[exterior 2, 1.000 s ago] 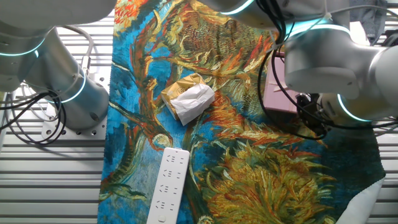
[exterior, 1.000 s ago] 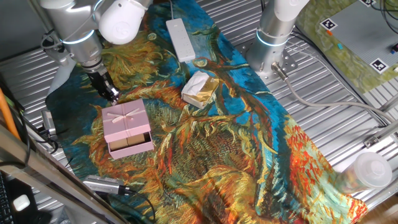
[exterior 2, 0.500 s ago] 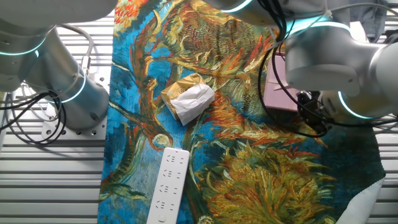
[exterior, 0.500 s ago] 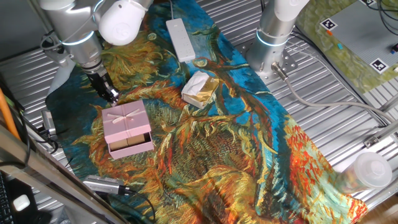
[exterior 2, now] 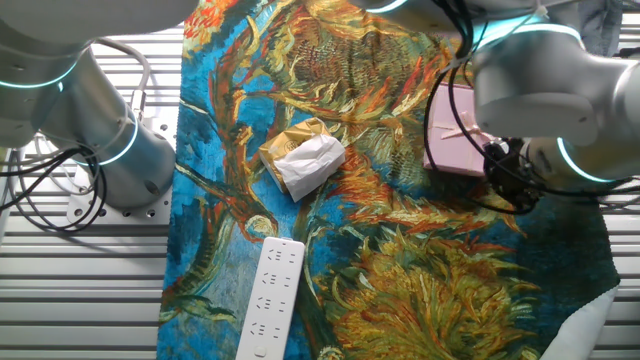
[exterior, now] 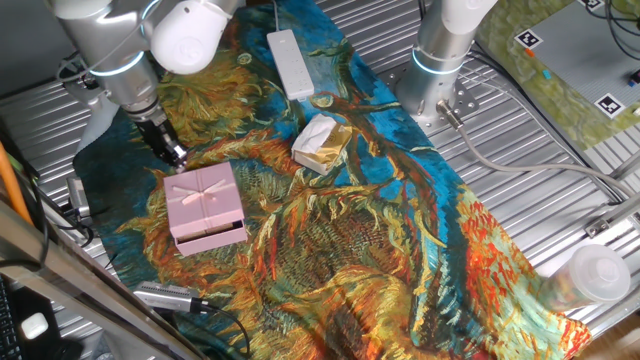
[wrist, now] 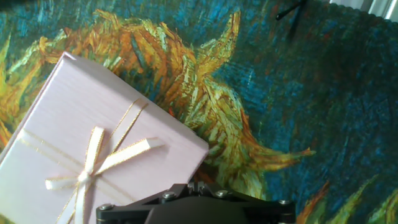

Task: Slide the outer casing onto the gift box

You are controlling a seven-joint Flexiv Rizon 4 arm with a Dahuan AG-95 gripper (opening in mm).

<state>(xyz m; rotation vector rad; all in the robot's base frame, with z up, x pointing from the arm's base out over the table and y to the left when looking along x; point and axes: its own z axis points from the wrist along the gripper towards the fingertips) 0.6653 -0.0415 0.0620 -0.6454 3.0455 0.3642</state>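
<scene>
The black two-finger gripper [exterior: 172, 152] is seen just behind the back edge of the flat square pale-pink cardboard outer casing [exterior: 204, 201]; its fingers are together, but whether the casing is touched cannot be told. A thin cream ribbon bow [wrist: 96, 163] is tied across the casing's matte top face. The casing lies on the painted, brush-textured blue-and-orange cloth [exterior: 380, 190]. At its front opening a pink edge of the gift box [exterior: 212, 239] is visible, with a thin tan strip inside it.
</scene>
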